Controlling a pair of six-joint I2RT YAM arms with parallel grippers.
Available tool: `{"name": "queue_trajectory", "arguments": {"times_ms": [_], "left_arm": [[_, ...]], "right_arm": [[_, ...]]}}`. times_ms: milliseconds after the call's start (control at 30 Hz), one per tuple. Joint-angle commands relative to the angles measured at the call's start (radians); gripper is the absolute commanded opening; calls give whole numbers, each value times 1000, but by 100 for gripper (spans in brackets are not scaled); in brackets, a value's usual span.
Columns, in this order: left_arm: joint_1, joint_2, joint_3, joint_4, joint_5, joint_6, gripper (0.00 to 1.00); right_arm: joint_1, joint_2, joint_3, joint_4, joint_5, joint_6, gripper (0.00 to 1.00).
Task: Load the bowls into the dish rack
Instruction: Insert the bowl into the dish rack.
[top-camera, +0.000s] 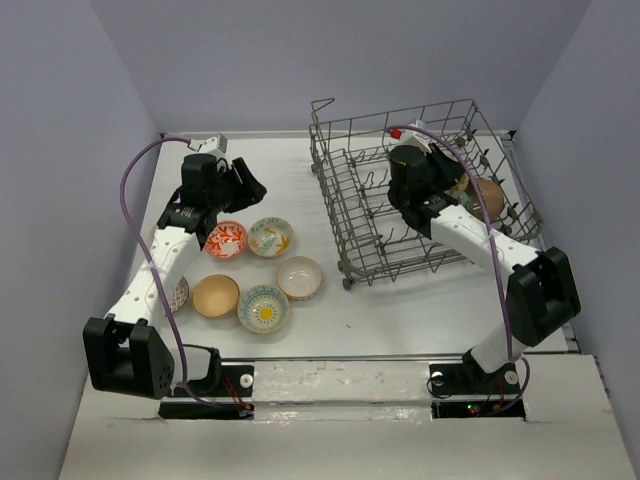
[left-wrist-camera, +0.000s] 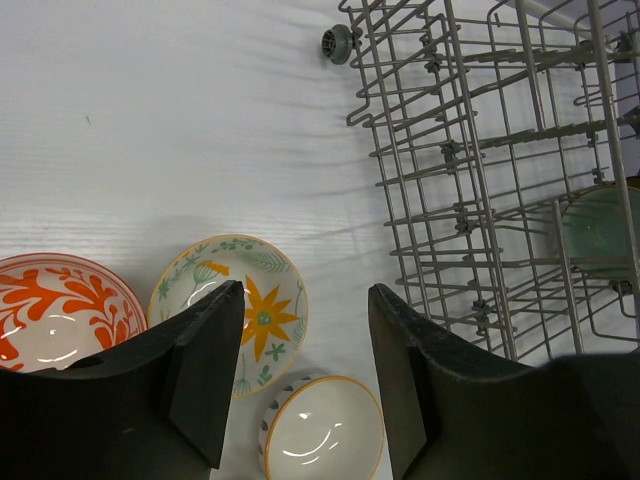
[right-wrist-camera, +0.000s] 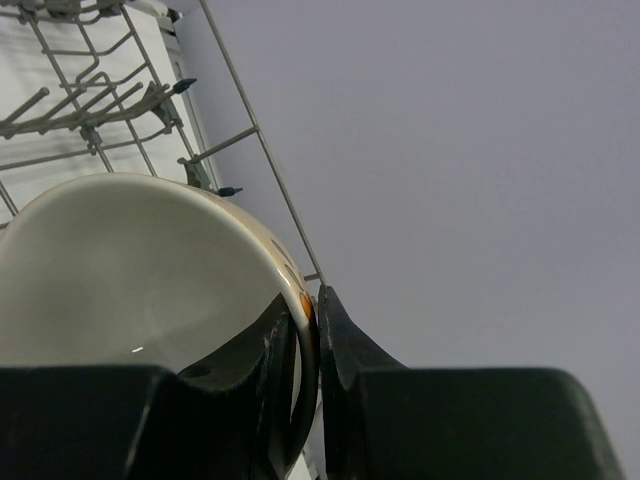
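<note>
While the blue-rimmed bowl (top-camera: 263, 308) and tan bowl (top-camera: 216, 296) sit nearest on the table (top-camera: 400, 310), left of the dish rack (top-camera: 375, 235), the red-orange bowl (top-camera: 226, 239) and floral bowl (top-camera: 270, 237) lie just beyond. Above those, the left gripper (left-wrist-camera: 305, 300) hangs with fingers spread, empty. Inside the rack's right side, the right gripper (right-wrist-camera: 318, 300) pinches the cream bowl (right-wrist-camera: 130, 260) by its rim.

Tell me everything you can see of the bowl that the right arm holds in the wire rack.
The cream bowl looks like glossy ceramic, pale inside, brownish at the rim. It is tilted on edge inside the dish rack, near its right wall. The right gripper pinches its rim, one finger inside, one outside.
</note>
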Motion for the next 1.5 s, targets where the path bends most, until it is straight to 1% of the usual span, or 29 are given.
{"name": "queue_trajectory", "arguments": {"times_ms": [0, 467, 767, 1067, 1467], "left_arm": [[6, -28, -4, 61, 27, -6, 62], [9, -25, -10, 64, 32, -7, 62], [12, -19, -15, 67, 33, -7, 62], [17, -11, -15, 68, 44, -9, 62], [20, -7, -16, 71, 53, -13, 62]], "right_arm": [[-7, -25, -38, 134, 18, -48, 1], [-16, -3, -122, 206, -12, -100, 1], [-16, -6, -179, 332, -35, -191, 1], [-16, 33, -191, 413, -37, -255, 1], [-16, 52, -213, 453, -35, -294, 1]]}}
